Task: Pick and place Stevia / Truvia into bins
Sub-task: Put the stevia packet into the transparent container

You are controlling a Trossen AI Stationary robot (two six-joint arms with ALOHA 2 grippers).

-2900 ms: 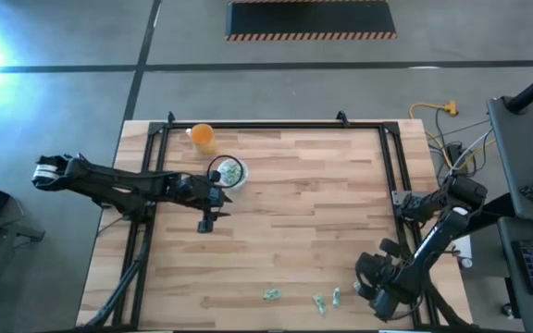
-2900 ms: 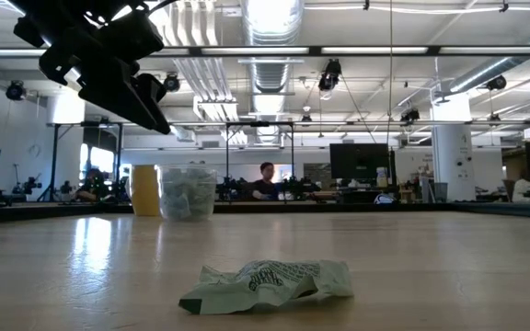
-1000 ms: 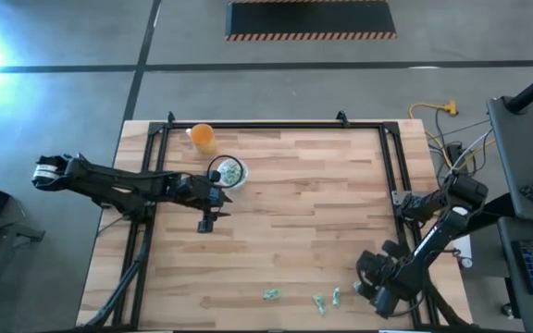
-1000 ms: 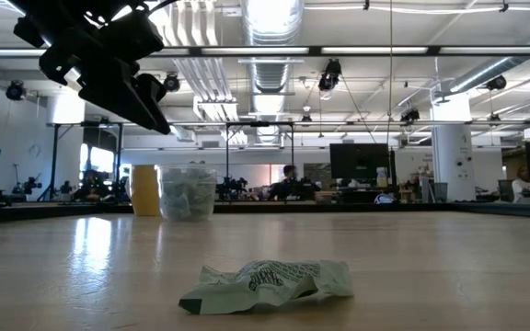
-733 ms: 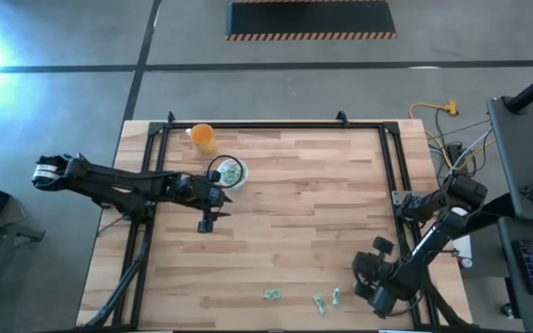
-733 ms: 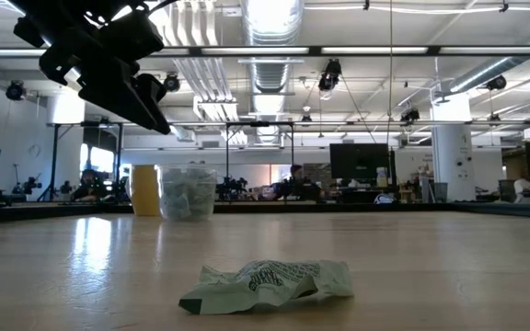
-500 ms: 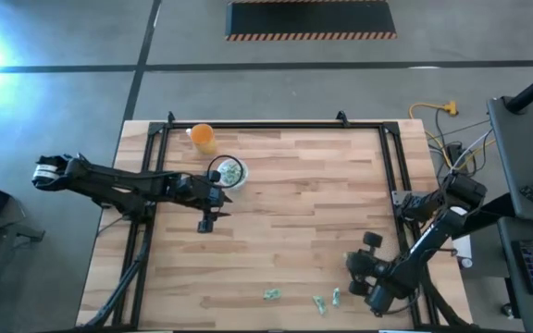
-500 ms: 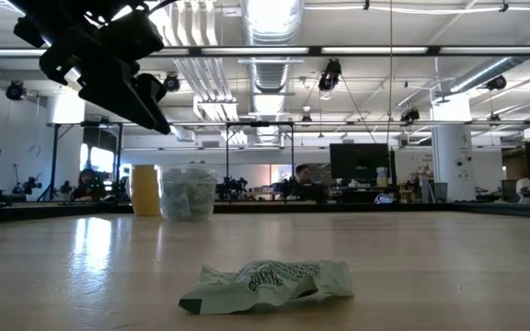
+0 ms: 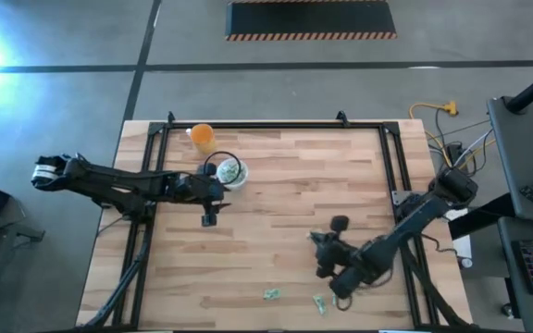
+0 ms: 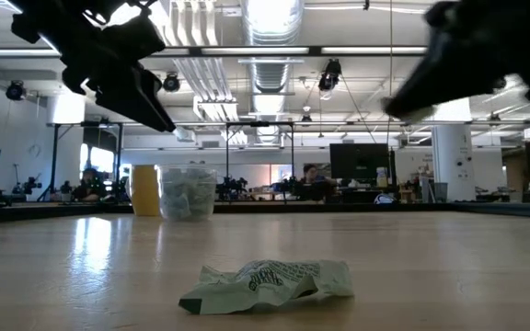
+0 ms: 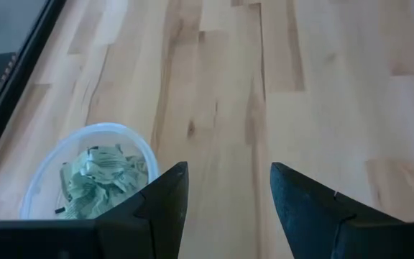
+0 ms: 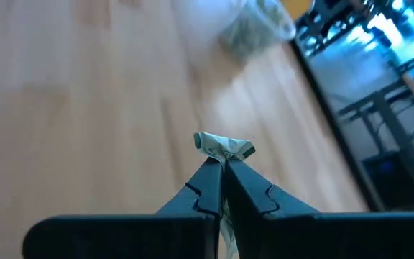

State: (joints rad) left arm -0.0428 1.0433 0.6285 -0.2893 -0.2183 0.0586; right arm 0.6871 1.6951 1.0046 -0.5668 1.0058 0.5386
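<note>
High view: the right gripper (image 9: 323,252) hangs over the table's near middle; three sachets (image 9: 272,295) lie near the front edge. The left gripper (image 9: 209,218) waits beside the clear cup (image 9: 230,172), an orange cup (image 9: 202,138) beyond.

Right wrist view: fingers pressed together pinch a crumpled Stevia sachet (image 12: 224,146) by its edge. It looks light and limp, likely to slip.

Left wrist view: fingers spread, empty.

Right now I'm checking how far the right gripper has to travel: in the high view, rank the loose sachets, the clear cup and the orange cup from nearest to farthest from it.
1. Loose sachets, near edge, just below the right gripper.
2. Clear cup, far left, beside the left gripper.
3. Orange cup, far-left corner.
</note>
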